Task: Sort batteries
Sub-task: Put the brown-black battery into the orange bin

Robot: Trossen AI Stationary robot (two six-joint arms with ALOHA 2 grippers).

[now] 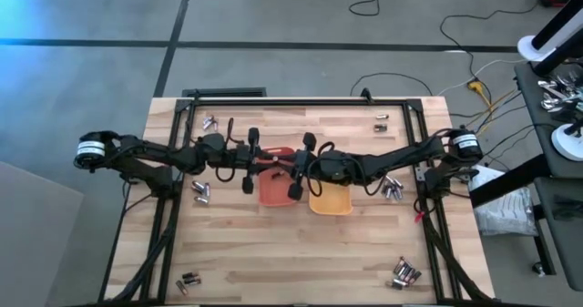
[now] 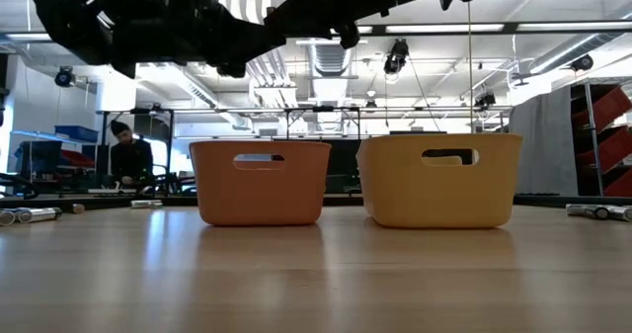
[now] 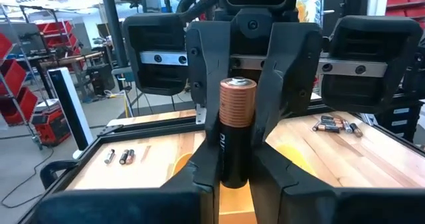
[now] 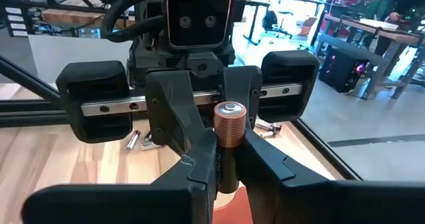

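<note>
Pale wood-plank table [image 1: 273,252], both hands [image 3: 234,154] [image 4: 226,161] clamped on one copper-banded cylindrical battery [image 3: 235,131], above orange tray [image 1: 277,190].

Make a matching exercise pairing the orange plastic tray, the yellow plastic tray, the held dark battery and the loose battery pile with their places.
1. orange rectangular plastic tray
2. yellow rectangular plastic tray
3. dark cylindrical battery with a coppery band
4. loose pile of batteries

A. table corner, right arm's side
B. between the jaws of the left gripper and right gripper
C. mid-table, left arm's side
D. mid-table, right arm's side

Pairs: 1-C, 2-D, 3-B, 4-A.
</note>
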